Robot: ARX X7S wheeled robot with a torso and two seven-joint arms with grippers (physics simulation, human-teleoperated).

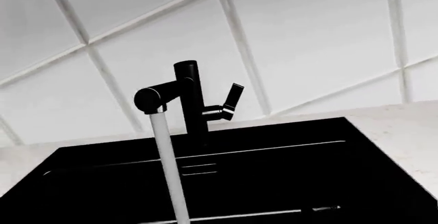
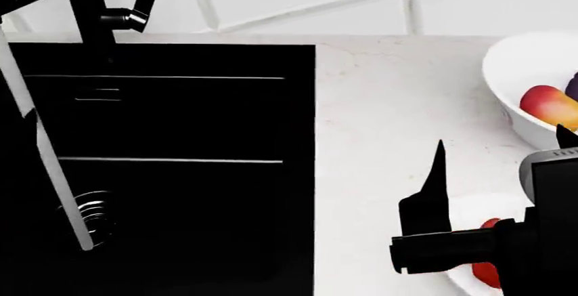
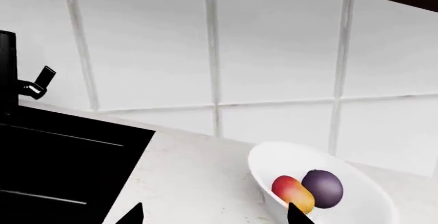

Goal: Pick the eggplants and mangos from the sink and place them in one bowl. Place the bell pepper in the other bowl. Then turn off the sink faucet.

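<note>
Faucet (image 1: 186, 98) water was running: a white stream (image 2: 50, 167) fell from the spout to the drain (image 2: 91, 218) at the near left of the sink (image 2: 181, 106), and the lever handle (image 2: 140, 1) stood raised on the faucet's right at the far edge.

We judged the shut-off to be the step left, and the risk lay there: the handle is thin and tilted, so a claw arriving off-line could slide past it or push the faucet body instead. Our left gripper showed in no view, so we could not tell its state. Our right gripper (image 2: 501, 167) was well apart from the handle, over the counter (image 2: 388, 106), its fingers spread with nothing between them.

Our far bowl (image 3: 356, 183) on the right held a mango (image 3: 293, 190) touching a dark purple eggplant (image 3: 323, 188). A near bowl (image 2: 474, 208), partly hidden behind the right arm, showed something red (image 2: 486, 272), probably the bell pepper. We saw no produce in the visible part of the sink.
</note>
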